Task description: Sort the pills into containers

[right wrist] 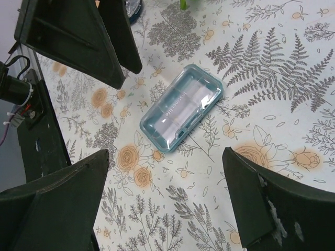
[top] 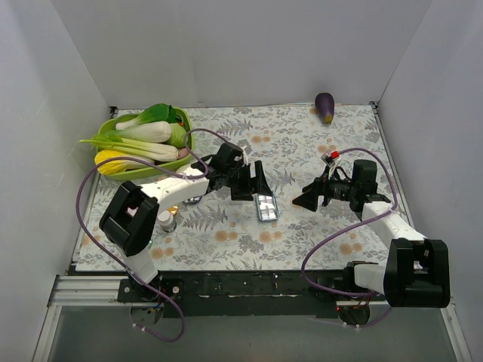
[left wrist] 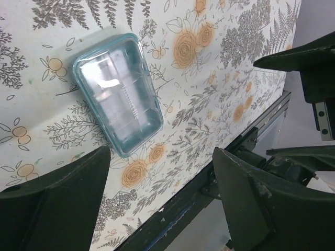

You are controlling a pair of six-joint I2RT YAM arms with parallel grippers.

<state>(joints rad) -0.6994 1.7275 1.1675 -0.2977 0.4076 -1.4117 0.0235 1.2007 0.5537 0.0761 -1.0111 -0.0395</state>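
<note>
Blue-rimmed tray point(left wrist: 118, 94), contents unclear

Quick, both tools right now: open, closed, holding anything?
Left tool: open, holding nothing.
Right tool: open, holding nothing.

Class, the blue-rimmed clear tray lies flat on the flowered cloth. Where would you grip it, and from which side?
Probably from above, pinching the tray across its narrow width by the two long rims: it lies flat and shallow, with bare cloth beside both.
</note>
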